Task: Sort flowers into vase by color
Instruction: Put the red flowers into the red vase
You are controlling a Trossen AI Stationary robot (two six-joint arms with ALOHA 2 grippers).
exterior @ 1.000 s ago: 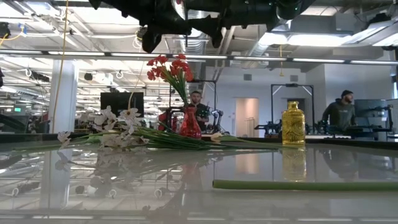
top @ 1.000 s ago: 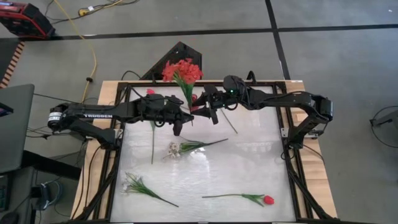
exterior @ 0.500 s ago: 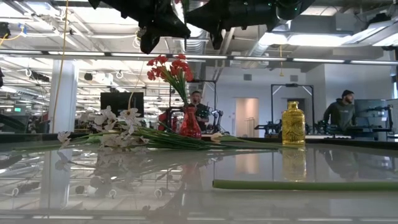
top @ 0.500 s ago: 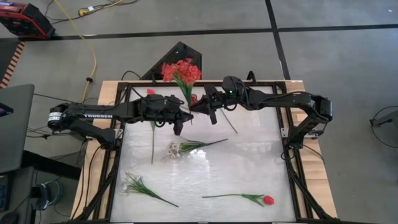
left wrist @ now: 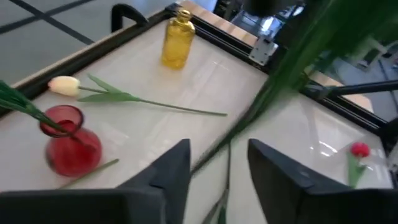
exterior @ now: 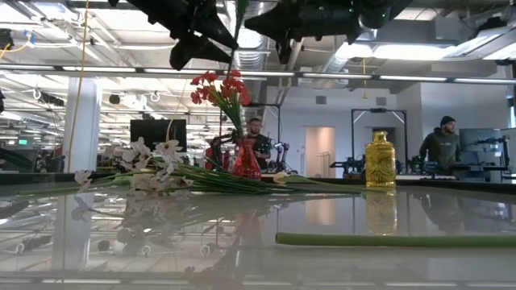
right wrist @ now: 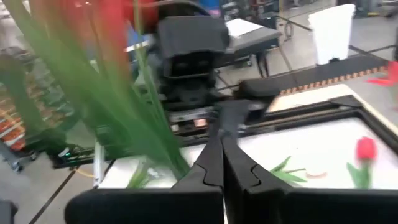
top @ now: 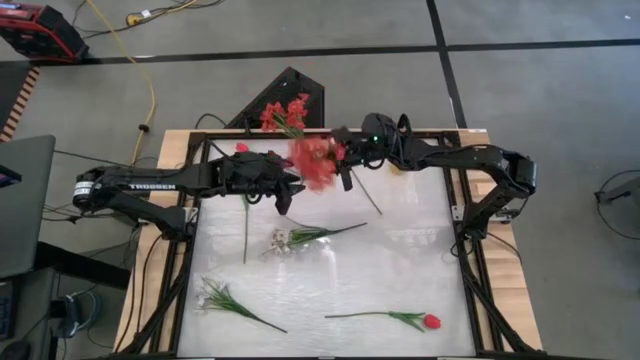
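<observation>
Red blossom cluster [top: 315, 163]: loose above the far-centre of the worktop [top: 400, 270], blurred, between the two claws. Right claw [top: 343, 170]: fingers pressed fully together, nothing between them; the cluster's green stem [right wrist: 134, 134] passes beside them. Left claw [top: 290, 190]: fingers [left wrist: 171, 171] parted, nothing between them; the stem passes just in front of them.

Red vase [left wrist: 69, 142]: stands at the far edge of the worktop, already containing red flowers [exterior: 219, 89]. Yellow vase [left wrist: 178, 38]: stands at the far edge, well apart from the red vase.

Lying flat on the worktop:
- cream-peach tulip [left wrist: 65, 85], between the two vases;
- white blossom spray [top: 283, 239], centre;
- second white spray [top: 215, 295], near-left;
- red tulip [top: 430, 321], near-right.
</observation>
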